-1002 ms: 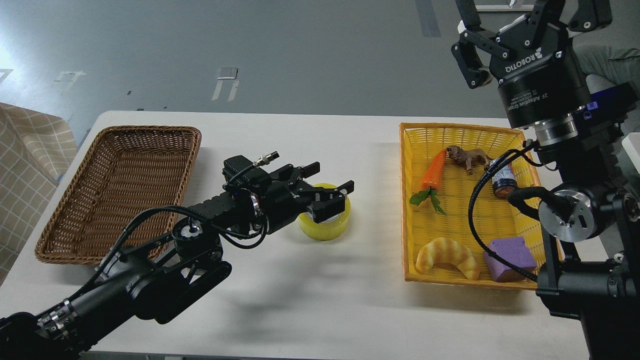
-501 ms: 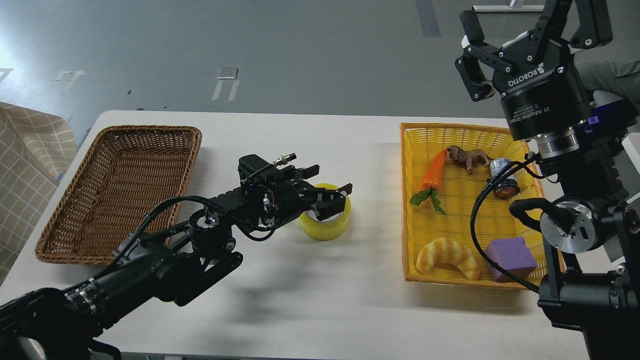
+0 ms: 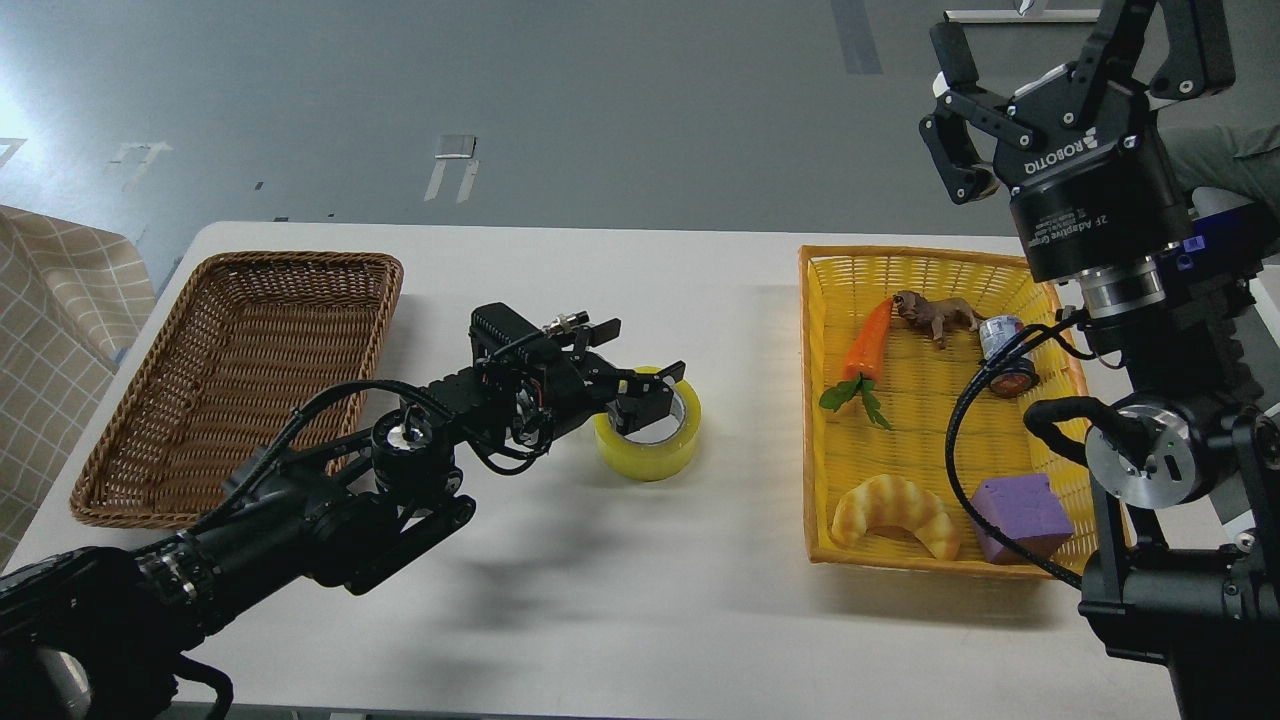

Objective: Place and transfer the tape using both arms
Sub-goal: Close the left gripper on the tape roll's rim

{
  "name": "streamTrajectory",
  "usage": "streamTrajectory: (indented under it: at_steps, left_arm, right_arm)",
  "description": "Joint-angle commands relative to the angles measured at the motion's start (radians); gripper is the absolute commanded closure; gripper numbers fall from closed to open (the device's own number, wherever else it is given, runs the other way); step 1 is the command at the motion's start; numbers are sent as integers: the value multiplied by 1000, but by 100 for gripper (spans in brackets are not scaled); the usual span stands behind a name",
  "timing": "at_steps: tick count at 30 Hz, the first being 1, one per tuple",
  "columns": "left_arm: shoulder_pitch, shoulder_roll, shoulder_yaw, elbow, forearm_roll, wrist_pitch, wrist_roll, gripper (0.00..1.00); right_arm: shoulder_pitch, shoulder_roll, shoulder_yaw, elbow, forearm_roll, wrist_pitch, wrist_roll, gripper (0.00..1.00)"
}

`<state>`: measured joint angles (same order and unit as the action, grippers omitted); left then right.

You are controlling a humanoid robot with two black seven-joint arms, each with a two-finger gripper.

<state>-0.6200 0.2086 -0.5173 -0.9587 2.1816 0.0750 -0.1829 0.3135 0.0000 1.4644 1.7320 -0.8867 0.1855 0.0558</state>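
Note:
The tape (image 3: 648,447), a yellow translucent roll with a pale core, lies flat on the white table (image 3: 620,600) at its middle. My left gripper (image 3: 646,352) comes in from the left and is open over the roll's left and far side. Its near finger (image 3: 646,398) sits at the roll's top rim by the core and the other finger (image 3: 600,330) stands behind the roll. The roll rests on the table. My right gripper (image 3: 1070,50) is open and empty, high at the top right above the yellow basket.
A brown wicker basket (image 3: 150,440) stands at the left. A yellow basket (image 3: 815,400) at the right holds a carrot (image 3: 866,345), an animal figure (image 3: 935,315), a small can (image 3: 1003,340), a croissant (image 3: 890,512) and a purple block (image 3: 1022,515).
My left gripper has come down closer to the tape, and more of the tape's core shows. The right arm has shifted slightly right. The tape has not moved.

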Motion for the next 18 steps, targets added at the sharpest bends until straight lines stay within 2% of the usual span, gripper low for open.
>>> streamTrajectory:
  at_steps: [1, 8, 13, 18]
  left_arm:
    - [0, 2, 2, 12, 0, 0, 0, 2]
    - [-7, 8, 10, 38, 0, -1, -3, 2]
    - [-17, 24, 75, 37, 0, 0, -4, 2]
    - [-4, 23, 80, 38, 0, 0, -43, 2]
  right_arm:
    - [-5, 0, 2, 0, 2, 0, 1, 0]
    - [-5, 0, 2, 0, 0, 0, 2, 0]
    - [-10, 0, 2, 0, 0, 0, 2, 0]
    - [-22, 0, 5, 0, 0, -1, 4, 0]
